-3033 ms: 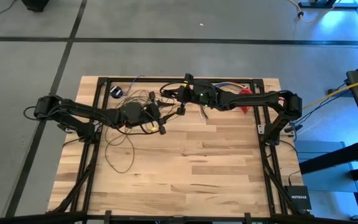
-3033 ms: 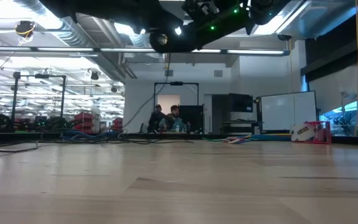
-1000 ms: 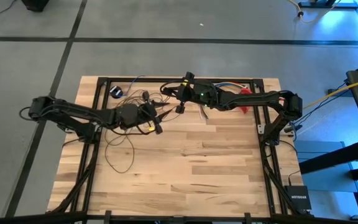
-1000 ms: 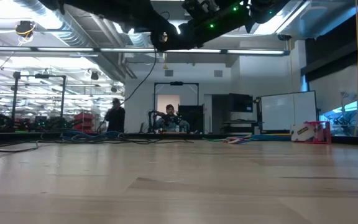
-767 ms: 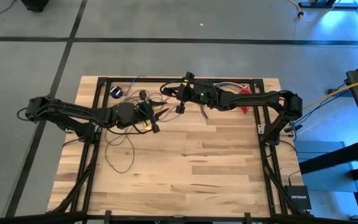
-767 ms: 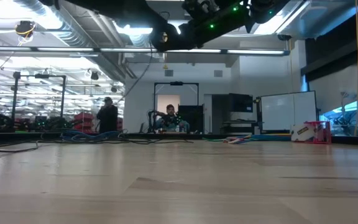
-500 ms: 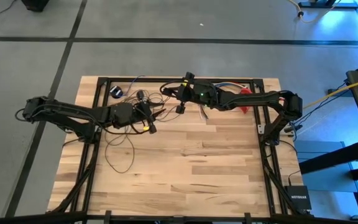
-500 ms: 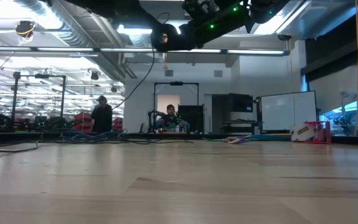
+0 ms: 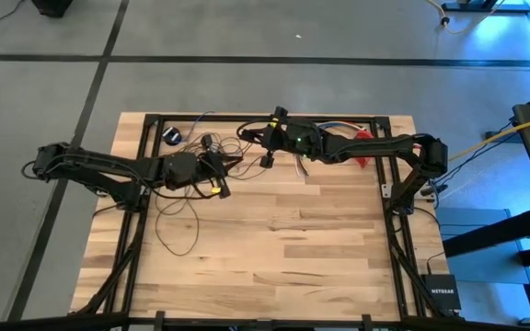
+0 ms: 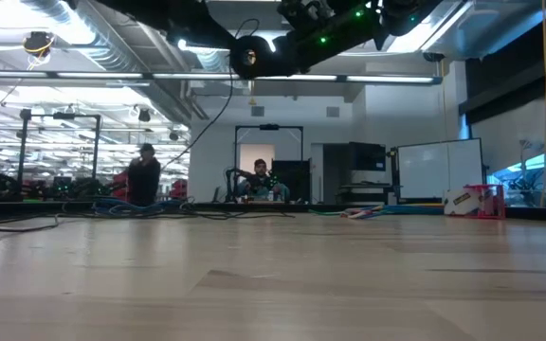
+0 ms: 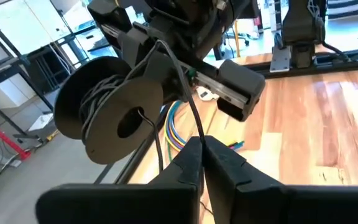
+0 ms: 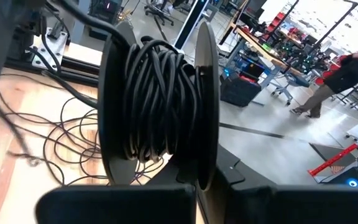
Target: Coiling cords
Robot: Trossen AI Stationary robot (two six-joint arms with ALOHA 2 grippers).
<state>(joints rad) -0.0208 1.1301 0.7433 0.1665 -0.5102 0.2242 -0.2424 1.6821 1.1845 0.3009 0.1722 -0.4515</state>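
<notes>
Cords (image 9: 180, 213) spread in loose loops on the wooden surface (image 9: 320, 248), on the left-arm side of the spool (image 12: 160, 112), with part already wound onto that spool.

Step in hand, as judged: winding. Right gripper (image 12: 197, 180) clenched on one flange of the spool, holding it raised over the far edge of the surface. Left gripper (image 11: 202, 155) just beside the spool, clamped on a single strand running up to the spool's rim.

Next move, as judged: carry the pinched strand around the spool core under light tension, keeping it between the two flanges; release and regrip further down the slack.

Count:
- Spools: one.
- Cords: one continuous dark run, as far as can be told.
- Small black puck (image 9: 175, 136): one, near the far corner, beyond the loops from the spool.
- Grippers: two, both engaged.
</notes>
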